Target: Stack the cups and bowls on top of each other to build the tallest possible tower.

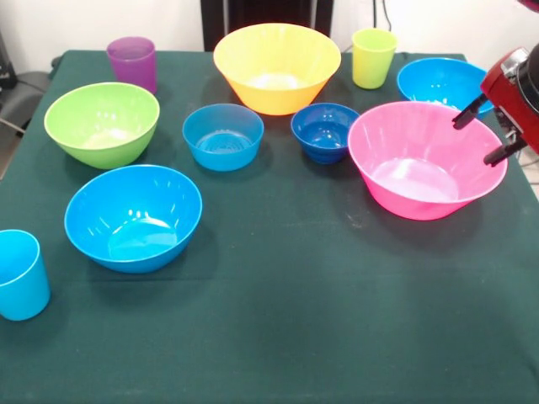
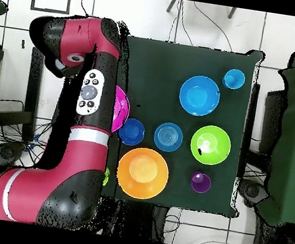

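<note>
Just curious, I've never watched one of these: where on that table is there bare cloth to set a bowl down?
The near side is bare, in front of the pink bowl and right of the blue bowl. The far half is crowded with bowls and cups.

No readable text, labels, brands or numbers on bowls, cups, table or arm.

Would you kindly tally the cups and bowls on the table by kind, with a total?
Cups: 3 (purple, yellow-green, light blue)
Bowls: 7 (pink, orange, green, two medium blue, small light-blue, small dark-blue)
Total: 10
</note>
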### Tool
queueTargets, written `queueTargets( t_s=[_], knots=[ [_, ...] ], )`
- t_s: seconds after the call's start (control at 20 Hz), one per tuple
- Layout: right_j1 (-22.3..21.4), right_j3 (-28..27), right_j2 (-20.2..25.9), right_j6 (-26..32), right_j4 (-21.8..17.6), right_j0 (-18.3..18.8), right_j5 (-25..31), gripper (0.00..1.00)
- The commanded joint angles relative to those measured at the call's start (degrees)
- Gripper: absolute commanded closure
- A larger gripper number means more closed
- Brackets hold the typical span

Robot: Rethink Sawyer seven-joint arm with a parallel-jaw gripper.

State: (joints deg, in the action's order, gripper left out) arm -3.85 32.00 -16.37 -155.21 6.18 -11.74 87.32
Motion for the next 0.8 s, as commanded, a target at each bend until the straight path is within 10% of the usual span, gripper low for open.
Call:
queueTargets(
  t_s=[0.05,0.8],
  knots=[
    [1.89,7.01,3.61,-11.36,1.17,-0.54,-4.74,0.00],
    [1.97,8.54,3.30,-11.43,3.51,-0.14,-6.70,0.00]
  ],
)
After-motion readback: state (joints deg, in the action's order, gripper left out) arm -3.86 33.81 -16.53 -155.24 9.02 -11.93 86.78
